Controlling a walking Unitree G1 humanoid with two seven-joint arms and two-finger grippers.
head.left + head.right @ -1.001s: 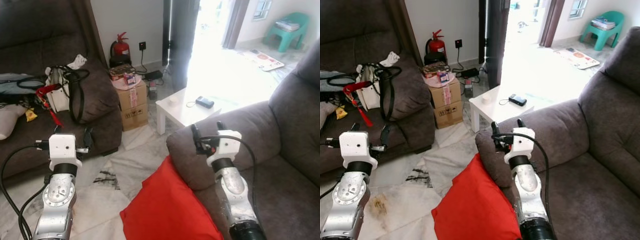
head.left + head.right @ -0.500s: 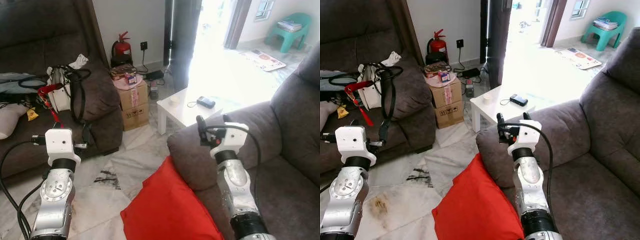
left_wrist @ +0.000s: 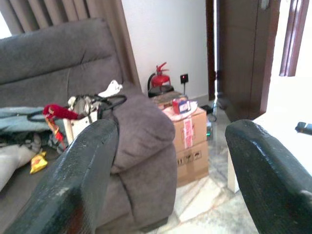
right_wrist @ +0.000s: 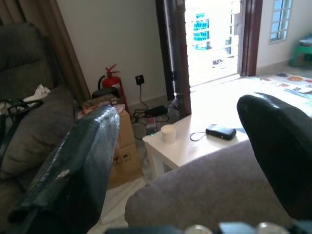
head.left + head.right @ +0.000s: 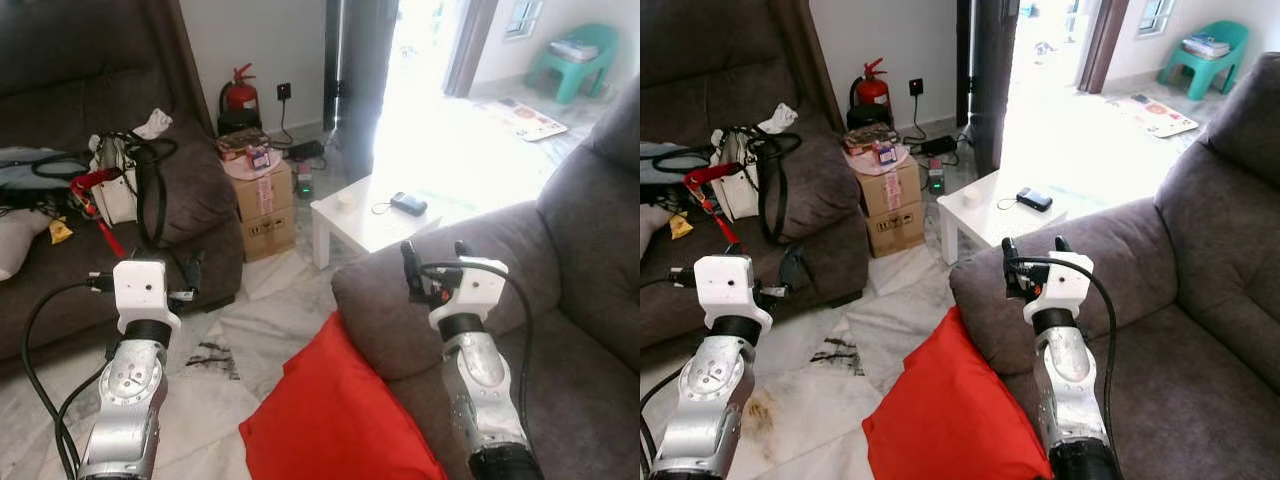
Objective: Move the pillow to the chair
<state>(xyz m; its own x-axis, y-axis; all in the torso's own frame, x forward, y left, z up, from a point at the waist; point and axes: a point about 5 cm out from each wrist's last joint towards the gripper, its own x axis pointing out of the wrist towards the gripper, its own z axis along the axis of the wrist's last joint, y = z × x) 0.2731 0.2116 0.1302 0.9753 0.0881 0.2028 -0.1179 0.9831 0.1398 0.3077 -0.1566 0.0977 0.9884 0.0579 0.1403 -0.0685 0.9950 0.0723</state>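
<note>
Nothing was done yet: the bright red square fabric pillow leaned on the floor against the grey upholstered armchair, ungrasped, while the left gripper and right gripper hung above, fingers spread, holding nothing.

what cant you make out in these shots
- Pillow: its lower part runs off the bottom edge of both eye views.
- Chair: far off in the washed-out doorway; what lies on its seat is too small to tell.
- Device on the white table: too small to identify.
- Left tool and right tool: both open, holding nothing.
</note>
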